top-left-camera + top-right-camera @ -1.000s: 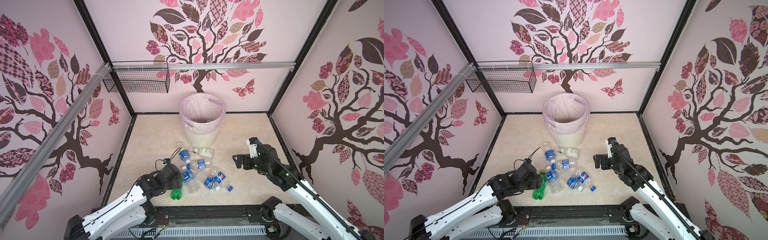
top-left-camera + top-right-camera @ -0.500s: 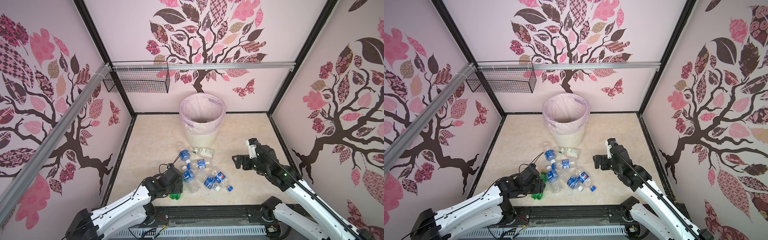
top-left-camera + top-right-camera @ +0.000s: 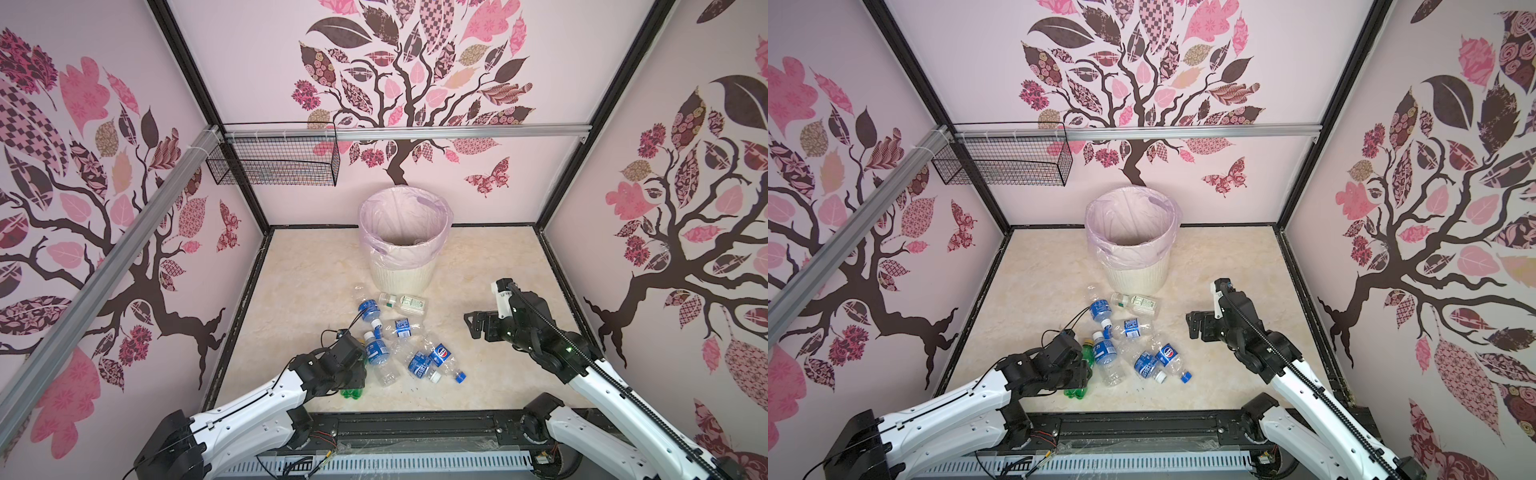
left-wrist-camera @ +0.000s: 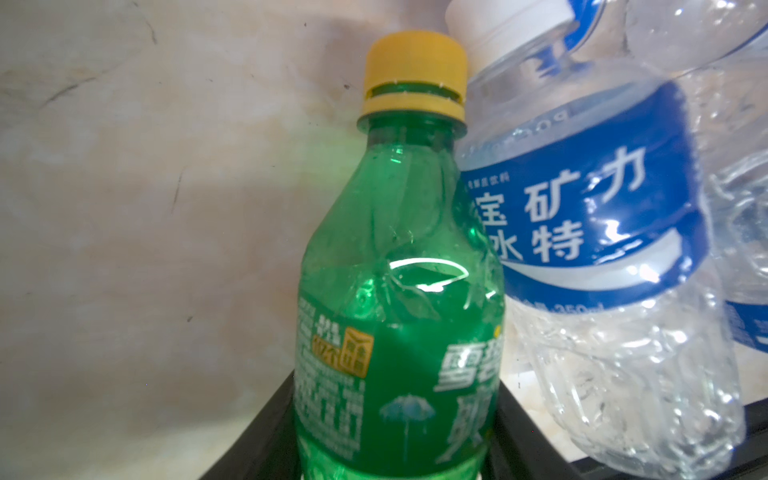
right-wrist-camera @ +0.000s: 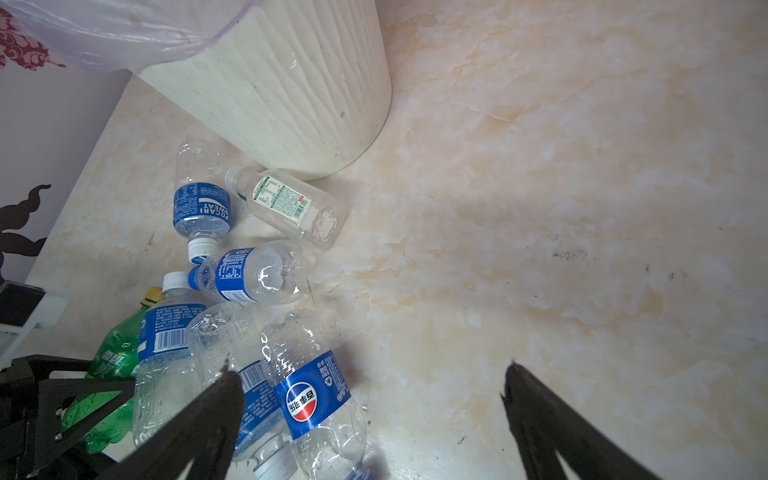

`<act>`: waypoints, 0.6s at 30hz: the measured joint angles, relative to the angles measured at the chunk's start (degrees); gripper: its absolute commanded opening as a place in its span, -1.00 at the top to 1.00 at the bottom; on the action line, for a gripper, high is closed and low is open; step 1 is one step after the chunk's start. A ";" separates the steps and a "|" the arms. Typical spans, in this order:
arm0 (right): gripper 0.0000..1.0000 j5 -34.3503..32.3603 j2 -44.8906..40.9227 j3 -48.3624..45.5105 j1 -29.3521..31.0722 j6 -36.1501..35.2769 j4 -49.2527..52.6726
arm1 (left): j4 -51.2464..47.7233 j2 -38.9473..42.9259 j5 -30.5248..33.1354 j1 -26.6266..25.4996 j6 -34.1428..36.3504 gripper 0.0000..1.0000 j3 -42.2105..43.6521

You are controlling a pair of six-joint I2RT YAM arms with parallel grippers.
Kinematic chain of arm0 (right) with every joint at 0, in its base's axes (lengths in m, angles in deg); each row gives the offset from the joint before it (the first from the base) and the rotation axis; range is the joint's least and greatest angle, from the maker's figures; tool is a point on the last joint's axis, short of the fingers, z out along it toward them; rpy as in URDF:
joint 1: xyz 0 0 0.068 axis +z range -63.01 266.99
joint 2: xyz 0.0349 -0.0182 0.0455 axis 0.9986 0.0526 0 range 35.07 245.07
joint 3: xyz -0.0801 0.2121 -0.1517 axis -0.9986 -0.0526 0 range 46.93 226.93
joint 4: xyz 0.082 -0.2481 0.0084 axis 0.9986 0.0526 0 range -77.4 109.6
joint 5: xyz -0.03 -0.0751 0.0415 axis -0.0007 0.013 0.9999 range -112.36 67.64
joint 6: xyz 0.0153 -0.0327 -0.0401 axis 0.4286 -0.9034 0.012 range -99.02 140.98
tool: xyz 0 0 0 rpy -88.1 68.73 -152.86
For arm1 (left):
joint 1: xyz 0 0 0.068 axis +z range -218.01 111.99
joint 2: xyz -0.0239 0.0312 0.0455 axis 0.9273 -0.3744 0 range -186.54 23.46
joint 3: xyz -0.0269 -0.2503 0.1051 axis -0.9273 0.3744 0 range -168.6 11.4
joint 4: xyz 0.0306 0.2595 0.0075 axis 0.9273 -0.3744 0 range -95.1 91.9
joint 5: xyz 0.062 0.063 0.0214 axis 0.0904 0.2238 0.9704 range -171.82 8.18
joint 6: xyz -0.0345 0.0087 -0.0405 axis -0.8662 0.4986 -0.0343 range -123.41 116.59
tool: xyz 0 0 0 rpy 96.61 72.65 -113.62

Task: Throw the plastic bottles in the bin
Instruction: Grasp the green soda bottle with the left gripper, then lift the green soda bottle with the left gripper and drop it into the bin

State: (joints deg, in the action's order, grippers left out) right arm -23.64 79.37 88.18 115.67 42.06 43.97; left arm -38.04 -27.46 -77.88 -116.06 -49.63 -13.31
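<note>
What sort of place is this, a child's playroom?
Probably a robot test booth, not a real room: tree-sticker walls on a black frame, two robot arms fixed at the front, and empty bottles scattered before a lined bin.

From above, the left gripper (image 3: 1081, 372) sits right over the green bottle (image 3: 1075, 392), so only its cap end and base poke out. The left wrist view chops off that bottle's base. The bin (image 3: 401, 278) is just dark inside, so no telling what's in it. In the right wrist view, the Pepsi-label bottle (image 5: 311, 395) loses its cap end past the edge.
</note>
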 measured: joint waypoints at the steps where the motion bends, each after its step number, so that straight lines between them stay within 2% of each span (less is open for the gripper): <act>1: -0.99 0.00 0.00 -0.09 0.00 0.02 0.11 | -0.79 0.79 0.26 0.00 0.00 -0.12 -0.22; 5: -0.99 0.00 0.00 -0.09 0.00 0.15 0.07 | -5.49 3.80 1.99 0.00 0.17 -0.11 -4.15; 11: -0.99 -0.02 0.04 -0.09 0.00 0.11 0.07 | -11.74 8.94 5.68 0.00 1.70 -0.16 -14.43; 18: -0.99 -0.02 0.61 -0.09 0.00 -0.11 0.15 | -18.91 16.48 13.11 -0.02 6.23 -0.16 -28.65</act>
State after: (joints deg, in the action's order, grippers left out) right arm -23.66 79.98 88.09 115.67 41.95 44.13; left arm -56.95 -10.98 -64.76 -116.08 -43.40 -41.97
